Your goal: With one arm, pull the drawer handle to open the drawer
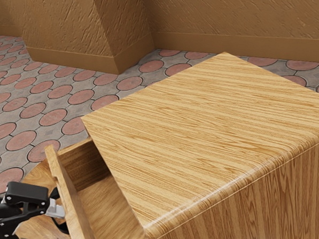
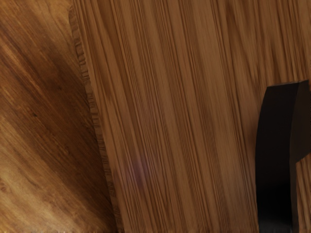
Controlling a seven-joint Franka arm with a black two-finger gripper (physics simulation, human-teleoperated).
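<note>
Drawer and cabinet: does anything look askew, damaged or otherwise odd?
Nothing stands out. The drawer is partly pulled out of the cabinet, with no visible damage, and the light grey handle on its front looks intact.

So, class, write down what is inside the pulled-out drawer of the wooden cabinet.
The drawer shows a bare wooden floor and inner side wall, nothing lying on them. Its rear part runs under the cabinet top, so anything there is hidden.

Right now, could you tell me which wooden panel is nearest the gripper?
The drawer front, the thin upright board pulled out beside the gripper; the cabinet top and side wall lie farther toward the exterior view's right.
</note>
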